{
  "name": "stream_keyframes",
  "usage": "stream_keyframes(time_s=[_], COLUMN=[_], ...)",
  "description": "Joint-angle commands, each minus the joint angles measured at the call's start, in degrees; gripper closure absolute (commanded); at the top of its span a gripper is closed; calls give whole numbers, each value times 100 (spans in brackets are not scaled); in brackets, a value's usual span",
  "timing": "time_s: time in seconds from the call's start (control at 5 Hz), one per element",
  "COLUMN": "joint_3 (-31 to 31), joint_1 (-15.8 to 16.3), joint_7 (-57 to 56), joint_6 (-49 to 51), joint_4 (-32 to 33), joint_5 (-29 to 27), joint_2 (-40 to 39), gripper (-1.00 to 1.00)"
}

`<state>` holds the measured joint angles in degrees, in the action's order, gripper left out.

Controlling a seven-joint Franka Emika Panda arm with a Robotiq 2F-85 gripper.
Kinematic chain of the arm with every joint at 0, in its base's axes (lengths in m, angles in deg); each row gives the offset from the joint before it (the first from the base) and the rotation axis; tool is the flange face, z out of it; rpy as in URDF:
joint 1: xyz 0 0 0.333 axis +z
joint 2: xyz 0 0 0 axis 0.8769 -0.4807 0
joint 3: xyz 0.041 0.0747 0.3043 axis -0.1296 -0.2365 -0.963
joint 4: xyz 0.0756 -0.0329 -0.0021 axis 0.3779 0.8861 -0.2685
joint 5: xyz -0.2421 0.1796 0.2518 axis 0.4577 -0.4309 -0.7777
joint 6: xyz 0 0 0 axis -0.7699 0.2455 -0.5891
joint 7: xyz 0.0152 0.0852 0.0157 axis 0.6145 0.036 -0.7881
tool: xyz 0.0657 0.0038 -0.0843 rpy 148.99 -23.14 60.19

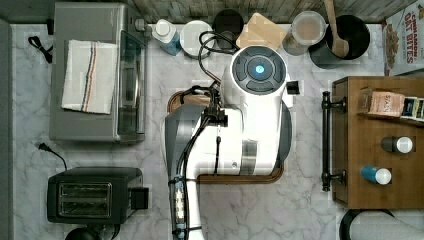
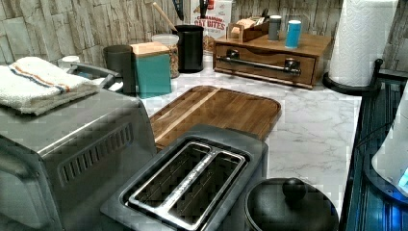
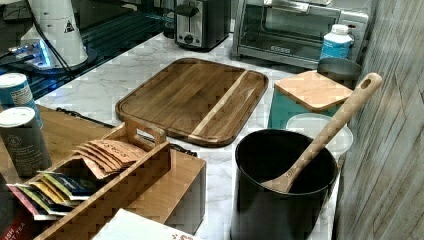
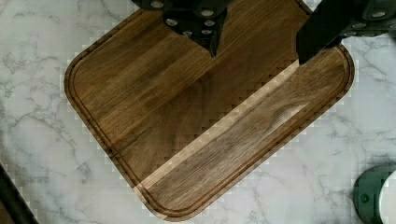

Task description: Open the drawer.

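A white robot arm (image 1: 255,115) reaches out over a marble counter (image 1: 305,200), hanging above a flat wooden tray with rounded corners (image 4: 187,126). From the wrist camera, the two dark fingers (image 4: 322,32) of the gripper (image 4: 259,51) stand well apart, spread open above the tray and holding nothing. The drawer (image 2: 262,65) sits shut in a small wooden cabinet (image 1: 380,165) at the top view's right edge, well apart from the arm. Its long black bar handle (image 1: 326,141) rests on two posts and faces the tray. In the left view the cabinet stands at the far end of the counter, its handle (image 2: 260,62) running across the drawer front. On top of the cabinet stand a grey canister (image 2: 274,26) and a blue canister (image 2: 293,33), beside a wooden box of tea packets (image 3: 100,175). A paper towel roll (image 2: 361,41) stands to the left view's right of the cabinet. A black crock (image 3: 282,185) holding a wooden spoon (image 3: 330,130) sits near the cabinet by the back wall. At the top view's left are a toaster oven (image 1: 95,75) with a folded towel (image 1: 89,75) on it and a black toaster (image 1: 92,195).
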<state>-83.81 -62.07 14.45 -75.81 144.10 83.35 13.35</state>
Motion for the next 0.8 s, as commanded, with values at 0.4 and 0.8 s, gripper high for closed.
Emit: stream_keyframes(time_s=[0.4,0.8], joint_3=[71,460], joint_1=[-84,-431], joint_7=[-742,-2593], joint_6=[-442,-1282], joint_4=[608,1381], joint_5=[162,195], joint_2=[362,689], gripper=[-100,-100])
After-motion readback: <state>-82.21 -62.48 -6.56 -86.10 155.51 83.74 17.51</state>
